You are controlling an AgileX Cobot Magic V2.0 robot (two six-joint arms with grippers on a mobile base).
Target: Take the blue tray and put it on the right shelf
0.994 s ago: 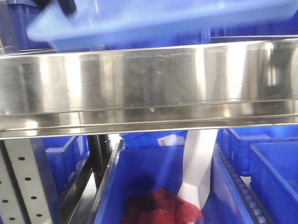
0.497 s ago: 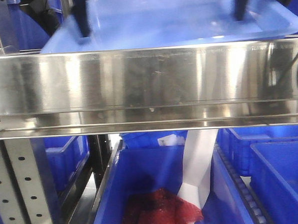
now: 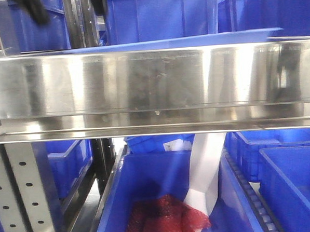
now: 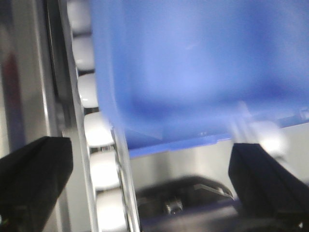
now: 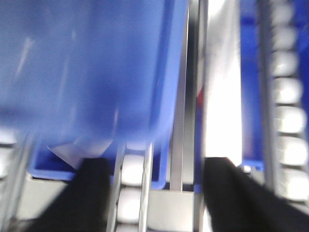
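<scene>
The blue tray (image 3: 192, 40) lies flat on the right shelf (image 3: 153, 79), behind its lip.

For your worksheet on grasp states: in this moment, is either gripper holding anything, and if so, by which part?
Nothing is held. The blue tray lies on the right shelf; left gripper and right gripper both show open fingers gripping nothing.

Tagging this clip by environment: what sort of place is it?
Probably a warehouse or parts-storage area. A stainless steel rack shelf with perforated uprights holds the blue tray; deep blue storage bins sit behind and below, and white roller tracks run along the rack.
</scene>
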